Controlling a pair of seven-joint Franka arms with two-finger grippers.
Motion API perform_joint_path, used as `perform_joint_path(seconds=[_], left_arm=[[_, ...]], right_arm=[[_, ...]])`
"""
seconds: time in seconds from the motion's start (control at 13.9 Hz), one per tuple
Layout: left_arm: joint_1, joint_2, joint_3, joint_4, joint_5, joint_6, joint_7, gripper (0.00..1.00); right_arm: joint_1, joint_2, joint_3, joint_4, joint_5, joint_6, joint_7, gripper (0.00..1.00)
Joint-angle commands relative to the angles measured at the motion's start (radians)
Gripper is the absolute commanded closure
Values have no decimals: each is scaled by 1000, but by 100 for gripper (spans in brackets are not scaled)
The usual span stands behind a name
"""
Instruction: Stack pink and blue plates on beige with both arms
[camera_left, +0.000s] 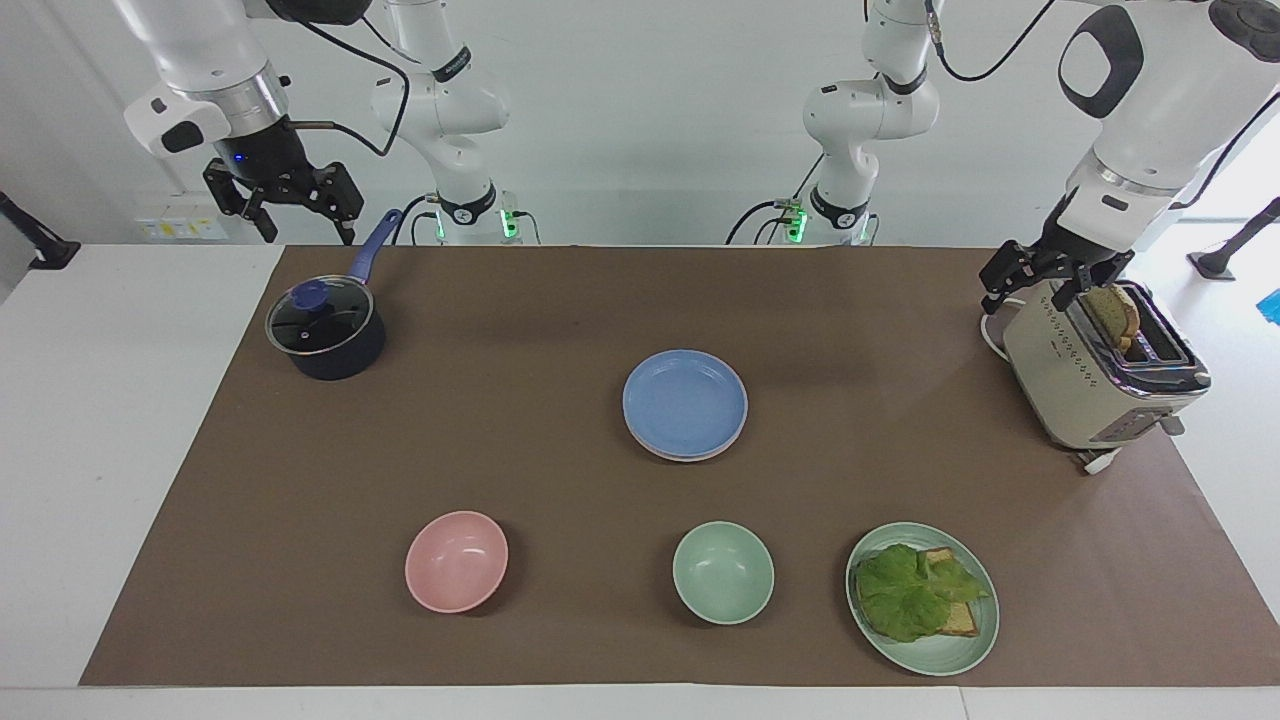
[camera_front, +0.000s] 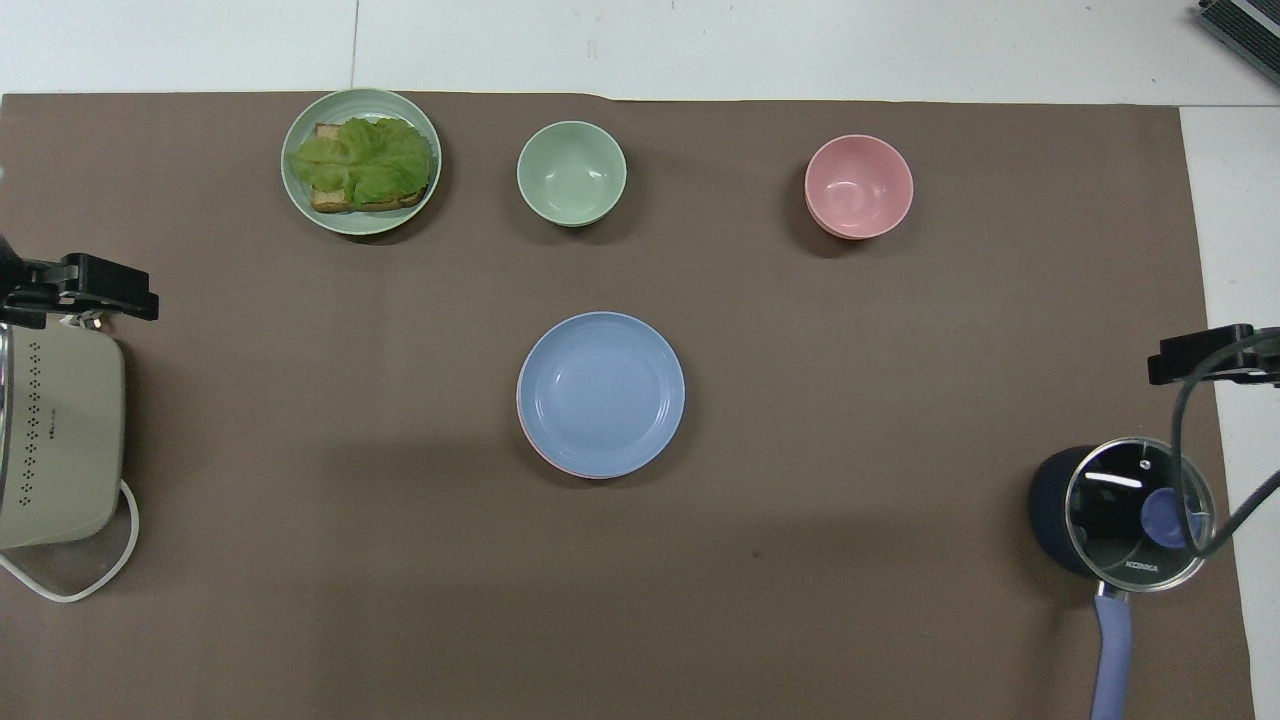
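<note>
Mid-mat, blue plate (camera_left: 685, 402) lies well apart from both end effectors.

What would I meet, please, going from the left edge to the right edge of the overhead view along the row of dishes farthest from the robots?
Green plate with bread and lettuce → green bowl → pink bowl.

Two robot arms, each with one claw, the left claw (camera_left: 1040, 280) and the right claw (camera_left: 290, 210), over a worktop (camera_left: 100, 400). One brown mat (camera_left: 500, 450). One stack of plates (camera_left: 685, 404), blue on top, a pink rim showing beneath; the number in it cannot be told. One green plate (camera_left: 940, 655) with one sandwich (camera_left: 915, 592). Two bowls: one pink bowl (camera_left: 456, 561), one green bowl (camera_left: 723, 572). One lidded saucepan (camera_left: 325, 335). One toaster (camera_left: 1085, 375).
</note>
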Motion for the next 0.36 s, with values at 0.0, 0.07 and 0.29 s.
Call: perform_joint_path(seconds=[0.0, 0.07, 0.29], left_arm=[[4, -8, -4, 1, 13, -13, -12, 0], [4, -8, -4, 1, 13, -13, -12, 0], [4, -8, -4, 1, 13, -13, -12, 0]], right_arm=[[-14, -21, 8, -13, 3, -16, 5, 0], [-14, -21, 8, -13, 3, -18, 3, 0], [-14, -22, 10, -13, 3, -24, 0, 0]])
